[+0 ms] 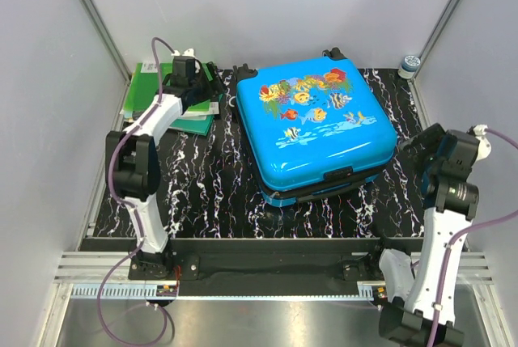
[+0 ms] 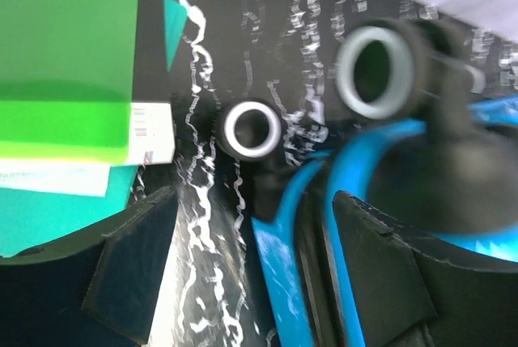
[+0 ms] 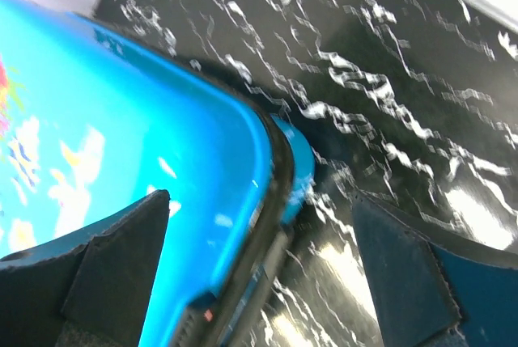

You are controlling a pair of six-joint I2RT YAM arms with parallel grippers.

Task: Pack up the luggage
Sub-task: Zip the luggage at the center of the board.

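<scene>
One luggage (image 1: 316, 124) | two wheels (image 2: 252, 129) at left hand (image 2: 255, 278) | both hands spread wide, empty | right hand (image 3: 263, 270) beside luggage corner

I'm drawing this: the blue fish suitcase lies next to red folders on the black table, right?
Not quite: the folders are green, not red, as the top view shows. The blue fish suitcase does lie next to them on the black table.

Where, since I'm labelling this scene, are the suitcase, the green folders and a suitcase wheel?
suitcase (image 1: 316, 120): top view, middle of the printed lid.
green folders (image 2: 65, 40): left wrist view, top folder's cover.
wheel (image 2: 342, 72): left wrist view, grey hub ring.
</scene>
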